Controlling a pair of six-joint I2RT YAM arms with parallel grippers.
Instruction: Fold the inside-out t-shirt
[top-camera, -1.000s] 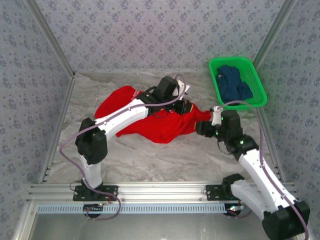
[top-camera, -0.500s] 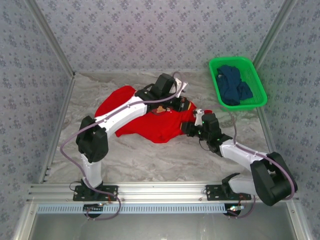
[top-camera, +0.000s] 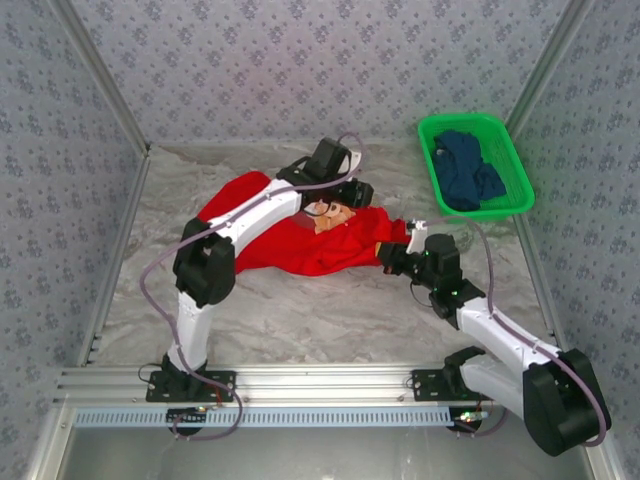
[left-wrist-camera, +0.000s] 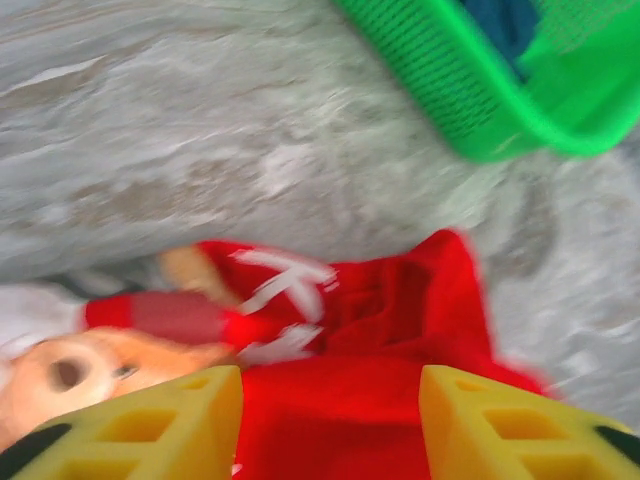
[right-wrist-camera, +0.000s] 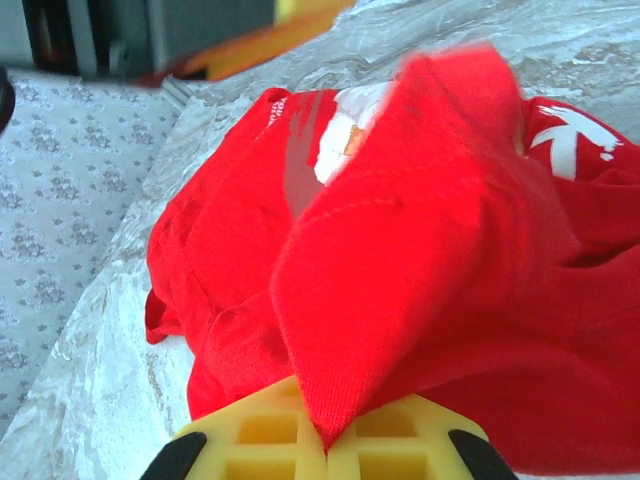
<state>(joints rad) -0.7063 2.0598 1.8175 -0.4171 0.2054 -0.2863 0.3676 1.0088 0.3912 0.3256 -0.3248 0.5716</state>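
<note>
My right gripper (right-wrist-camera: 330, 445) is clamped on an edge of the inside-out t-shirt (top-camera: 300, 245), which lies bunched mid-way across the table (top-camera: 300, 320). My left gripper (left-wrist-camera: 330, 420) hangs with jaws apart above it. I'd draw the cloth gently toward the right edge, keeping it taut.

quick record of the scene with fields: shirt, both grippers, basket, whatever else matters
t-shirt: red, crumpled mid-table, cartoon print and white lettering showing, not folded
left gripper: open, just above the shirt near the print
right gripper: shut on a fold at the shirt's right end
green basket: far right of the table, holds a dark blue garment
table: marbled grey surface
</note>
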